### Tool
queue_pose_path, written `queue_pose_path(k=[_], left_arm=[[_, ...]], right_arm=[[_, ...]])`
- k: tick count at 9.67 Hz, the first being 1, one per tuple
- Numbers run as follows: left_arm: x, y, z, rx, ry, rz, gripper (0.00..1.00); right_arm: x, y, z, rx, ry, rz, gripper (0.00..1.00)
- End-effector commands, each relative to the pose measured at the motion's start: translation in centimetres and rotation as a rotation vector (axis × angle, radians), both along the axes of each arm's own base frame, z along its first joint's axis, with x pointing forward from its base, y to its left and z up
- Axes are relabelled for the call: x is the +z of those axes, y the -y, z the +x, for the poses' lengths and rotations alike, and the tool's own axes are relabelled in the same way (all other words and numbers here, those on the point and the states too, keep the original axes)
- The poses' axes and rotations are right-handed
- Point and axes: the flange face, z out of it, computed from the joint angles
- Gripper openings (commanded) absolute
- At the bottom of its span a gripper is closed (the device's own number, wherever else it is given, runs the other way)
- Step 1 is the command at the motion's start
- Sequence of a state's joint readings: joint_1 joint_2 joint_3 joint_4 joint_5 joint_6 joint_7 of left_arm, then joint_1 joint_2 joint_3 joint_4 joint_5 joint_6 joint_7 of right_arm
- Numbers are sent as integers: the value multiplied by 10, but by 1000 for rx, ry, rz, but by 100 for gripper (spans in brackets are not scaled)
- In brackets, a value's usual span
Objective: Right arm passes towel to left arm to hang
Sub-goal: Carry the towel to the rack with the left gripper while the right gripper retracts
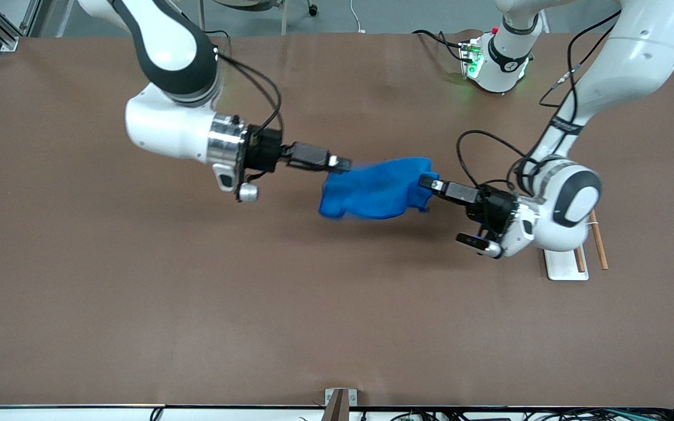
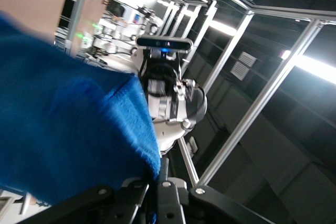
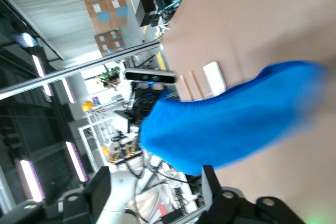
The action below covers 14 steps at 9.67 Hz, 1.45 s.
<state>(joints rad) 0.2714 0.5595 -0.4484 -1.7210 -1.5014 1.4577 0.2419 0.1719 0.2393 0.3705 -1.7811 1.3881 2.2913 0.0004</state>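
Note:
The bright blue towel (image 1: 374,190) hangs bunched in the air over the middle of the table, between the two grippers. My left gripper (image 1: 430,182) is shut on the towel's end toward the left arm; in the left wrist view (image 2: 157,174) blue cloth (image 2: 63,129) is pinched between its closed jaws. My right gripper (image 1: 341,164) sits at the towel's other end. In the right wrist view (image 3: 155,179) its fingers stand wide apart with nothing between them, and the towel (image 3: 231,124) lies just past their tips.
A white base plate (image 1: 567,266) with thin wooden rods (image 1: 598,240) stands under my left arm's wrist, at the left arm's end of the table. The left arm's base (image 1: 497,58) is at the table's back edge. A small bracket (image 1: 339,403) sits at the front edge.

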Motion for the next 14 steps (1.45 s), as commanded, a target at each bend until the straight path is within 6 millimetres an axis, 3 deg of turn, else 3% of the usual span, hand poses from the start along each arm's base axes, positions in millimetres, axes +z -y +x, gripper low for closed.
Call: queue_pose_path(k=[1, 3, 6, 9, 11, 14], left_arm=[[15, -45, 18, -30, -3, 192, 0], [29, -92, 29, -69, 31, 427, 0], [55, -121, 28, -84, 56, 817, 0], [67, -147, 25, -45, 32, 1200, 0], [71, -166, 21, -77, 94, 1417, 0], [60, -184, 22, -40, 28, 1642, 0]], right_arm=[[-12, 78, 21, 130, 27, -180, 100], [-19, 154, 31, 238, 34, -497, 100], [8, 212, 21, 218, 42, -1003, 100], [65, 303, 11, 51, 18, -1148, 100], [105, 346, -9, 38, 3, -1233, 100], [175, 403, -32, 47, -38, -1262, 100]])
